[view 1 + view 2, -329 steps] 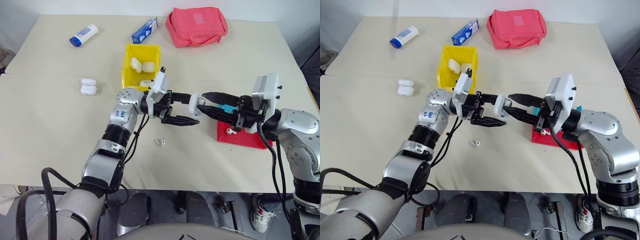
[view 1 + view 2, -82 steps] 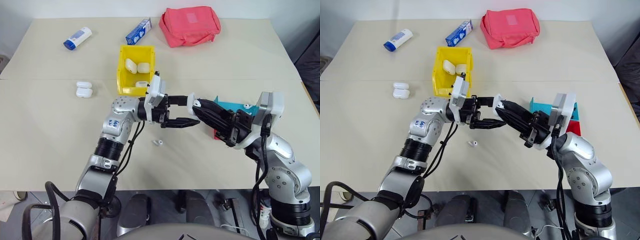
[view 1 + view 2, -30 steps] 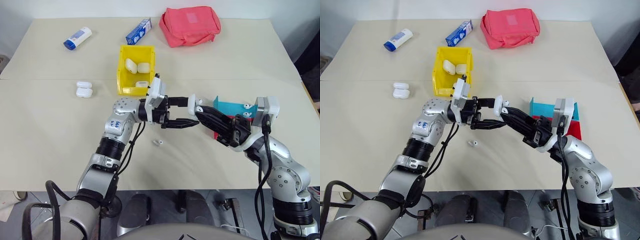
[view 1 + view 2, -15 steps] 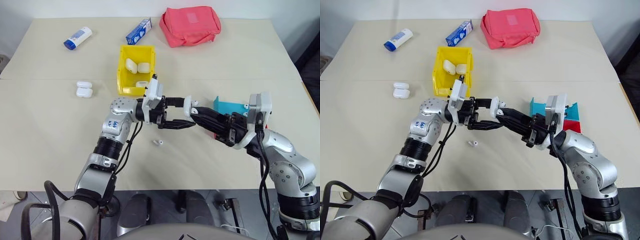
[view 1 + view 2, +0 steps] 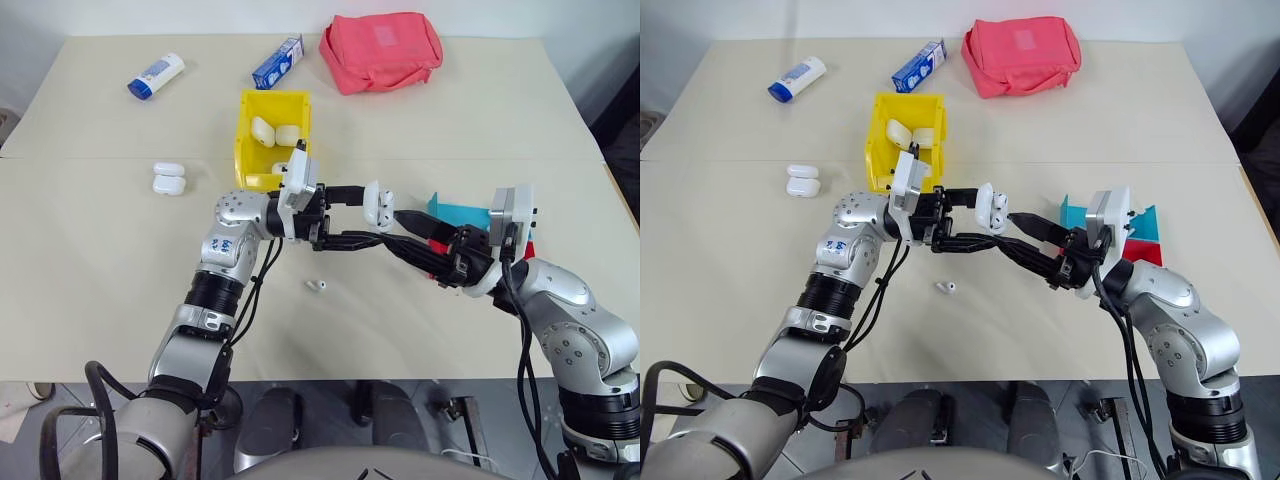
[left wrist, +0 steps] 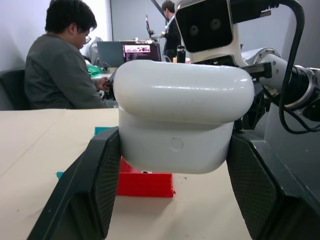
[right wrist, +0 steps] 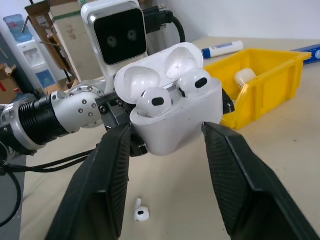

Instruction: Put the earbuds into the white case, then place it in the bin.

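Hanging in the air over the table (image 5: 100, 260), lid tipped open: the white case (image 5: 378, 205). Carrying two earbuds (image 7: 152, 100) inside its cups. Being pinched on both sides by the black fingers of the left gripper (image 5: 362, 215). Waiting close by with fingers spread wide, one on each side of the case, not squeezing it: the right gripper (image 5: 388, 228). Lying alone on the table below: one loose earbud (image 5: 318, 286). Sitting just behind the left gripper, holding other cases (image 5: 275, 132): the bin (image 5: 245, 140).
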`<state>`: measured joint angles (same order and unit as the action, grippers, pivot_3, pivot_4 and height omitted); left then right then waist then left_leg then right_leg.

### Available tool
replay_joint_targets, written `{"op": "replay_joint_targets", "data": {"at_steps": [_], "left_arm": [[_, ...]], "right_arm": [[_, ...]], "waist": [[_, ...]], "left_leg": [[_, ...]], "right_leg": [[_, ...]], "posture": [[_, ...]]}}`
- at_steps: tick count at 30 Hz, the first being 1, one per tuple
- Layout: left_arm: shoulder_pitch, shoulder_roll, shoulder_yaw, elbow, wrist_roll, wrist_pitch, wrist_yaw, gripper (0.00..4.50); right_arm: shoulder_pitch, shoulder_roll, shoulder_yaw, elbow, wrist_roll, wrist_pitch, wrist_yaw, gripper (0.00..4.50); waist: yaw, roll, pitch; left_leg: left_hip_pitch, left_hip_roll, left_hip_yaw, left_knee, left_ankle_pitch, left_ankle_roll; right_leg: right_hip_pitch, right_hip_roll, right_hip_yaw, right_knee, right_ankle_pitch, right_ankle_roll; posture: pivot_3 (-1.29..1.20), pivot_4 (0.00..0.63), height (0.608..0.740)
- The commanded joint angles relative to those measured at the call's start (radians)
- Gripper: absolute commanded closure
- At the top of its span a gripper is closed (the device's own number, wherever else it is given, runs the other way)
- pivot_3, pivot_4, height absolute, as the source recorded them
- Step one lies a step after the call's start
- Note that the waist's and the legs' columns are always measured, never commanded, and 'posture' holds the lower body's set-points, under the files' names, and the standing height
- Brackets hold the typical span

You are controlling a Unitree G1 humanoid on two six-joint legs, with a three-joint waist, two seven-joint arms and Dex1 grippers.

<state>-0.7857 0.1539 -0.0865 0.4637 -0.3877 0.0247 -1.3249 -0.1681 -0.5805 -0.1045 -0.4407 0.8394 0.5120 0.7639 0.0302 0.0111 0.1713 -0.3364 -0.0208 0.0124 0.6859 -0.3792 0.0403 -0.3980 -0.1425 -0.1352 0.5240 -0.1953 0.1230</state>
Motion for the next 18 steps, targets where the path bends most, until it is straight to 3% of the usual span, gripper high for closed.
{"op": "replay_joint_targets", "data": {"at_steps": [1,7,15,18], "left_arm": [[-0.036,-0.016,0.007,-0.03,-0.023,-0.024,-0.016,1.7],[-0.043,0.011,-0.008,-0.007,0.008,-0.027,-0.024,1.7],[-0.098,0.064,-0.048,0.051,0.096,-0.065,-0.022,1.7],[-0.13,0.068,-0.058,0.091,0.127,-0.1,-0.019,1.7]], "right_arm": [[-0.007,-0.008,-0.009,-0.028,-0.006,0.015,-0.012,2.19],[-0.006,-0.052,-0.039,-0.077,0.0,0.046,-0.018,2.19],[0.025,-0.235,-0.119,-0.15,-0.022,0.118,-0.01,2.19],[0.022,-0.322,-0.157,-0.187,-0.056,0.154,-0.024,2.8]], "waist": [[0.0,0.0,0.0],[0.001,0.0,0.0],[0.003,0.0,0.0],[0.007,-0.001,0.0]], "left_leg": [[0.0,0.0,0.0,0.0,0.0,0.0],[0.0,0.0,0.0,0.0,0.0,0.0],[0.0,0.0,0.0,0.0,0.0,0.001],[-0.001,0.0,0.0,0.0,-0.001,0.001]], "right_leg": [[0.0,0.0,0.0,0.0,0.0,0.0],[0.0,0.0,0.0,0.0,0.0,0.0],[0.0,0.0,0.0,-0.001,0.0,0.0],[0.0,0.0,0.0,-0.001,0.0,0.0]], "posture": [[0.0,0.15,0.74],[0.0,0.15,0.74],[0.0,0.15,0.74],[0.0,0.15,0.74]]}}
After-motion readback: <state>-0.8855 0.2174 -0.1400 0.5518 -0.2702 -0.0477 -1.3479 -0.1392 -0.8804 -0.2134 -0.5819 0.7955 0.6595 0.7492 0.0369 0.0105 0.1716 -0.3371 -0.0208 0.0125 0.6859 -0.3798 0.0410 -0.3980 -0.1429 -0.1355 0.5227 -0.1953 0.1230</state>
